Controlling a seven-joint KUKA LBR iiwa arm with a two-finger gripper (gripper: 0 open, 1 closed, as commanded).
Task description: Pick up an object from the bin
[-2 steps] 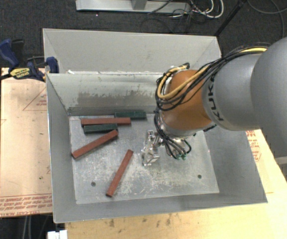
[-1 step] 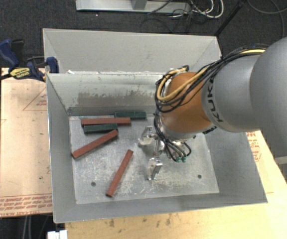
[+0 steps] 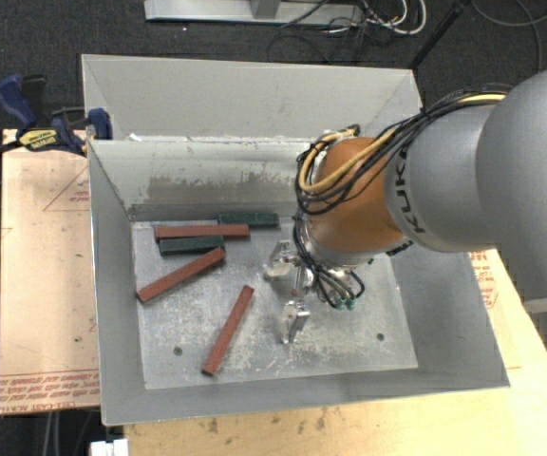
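Note:
My gripper [image 3: 288, 295] hangs over the bin floor right of centre, open, with nothing between its two fingertips [image 3: 294, 325]. Nearest to it, on its left, a red-brown bar [image 3: 229, 330] lies slanted on the floor, apart from the fingers. Further left a second red-brown bar [image 3: 180, 275] lies at an angle. Behind that one sits a dark green bar [image 3: 191, 245].
Along the back wall a third red-brown bar [image 3: 200, 230] lies beside another dark green bar [image 3: 248, 220]. The arm and its orange cover with cables hang over the bin's right half. Bare floor shows at the front right.

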